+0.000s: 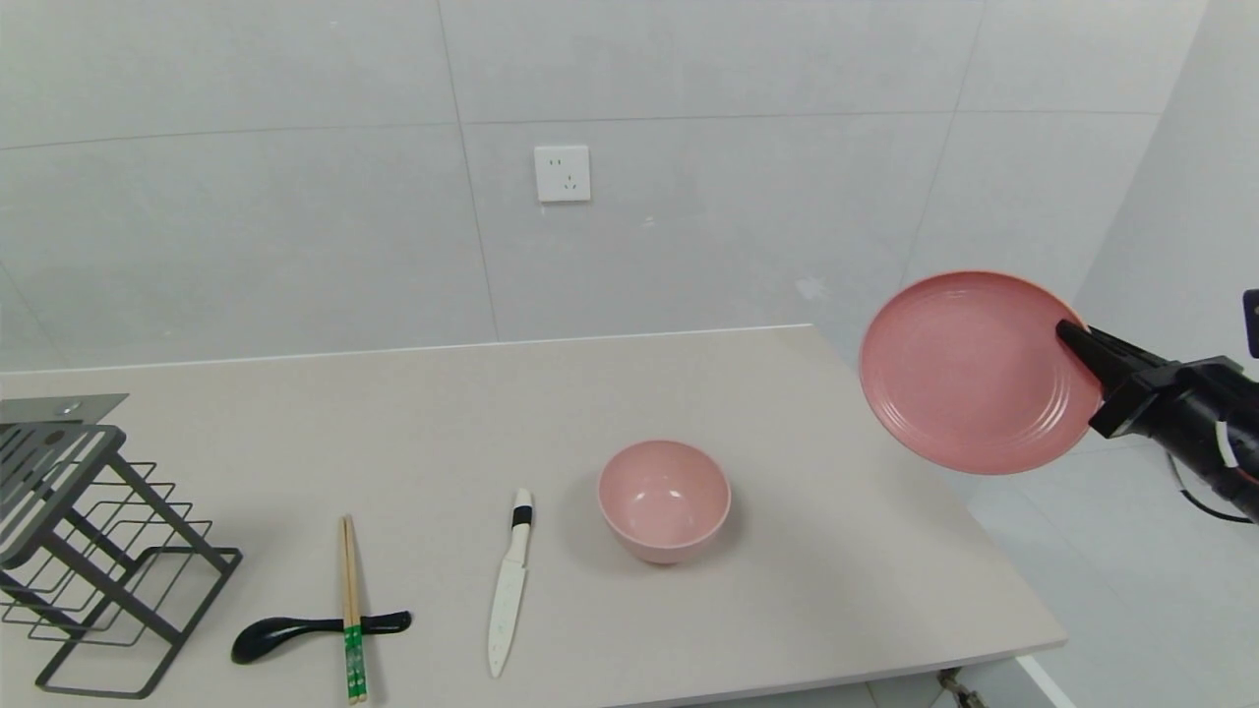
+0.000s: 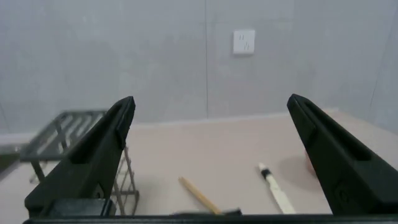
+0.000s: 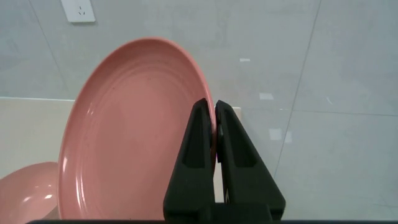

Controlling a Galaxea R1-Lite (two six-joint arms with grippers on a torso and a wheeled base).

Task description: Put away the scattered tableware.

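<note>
Nearest us on the beige countertop [image 1: 836, 551] we count one glossy black soup spoon [image 1: 295, 629], one pair of wooden chopsticks with green-banded ends [image 1: 351, 610] and one white knife with a black band on its handle [image 1: 511, 585]. The spoon lies crosswise, bowl end to the left. The chopsticks run front to back across its handle, green ends toward us. The knife runs roughly the same way, blade tip toward us.

A bit further back sits one pink round bowl [image 1: 665, 500], upright, with one dark wire dish rack [image 1: 89, 551] off on the left.

The left gripper [image 2: 211, 102] is spread wide with nothing in it. The right gripper [image 1: 1070, 334] is pinched onto the rim of one pink round plate [image 1: 969, 369], held in the air past the counter's right edge, tilted so its face looks our way.

One white wall socket [image 1: 562, 173] sits on the back wall.
</note>
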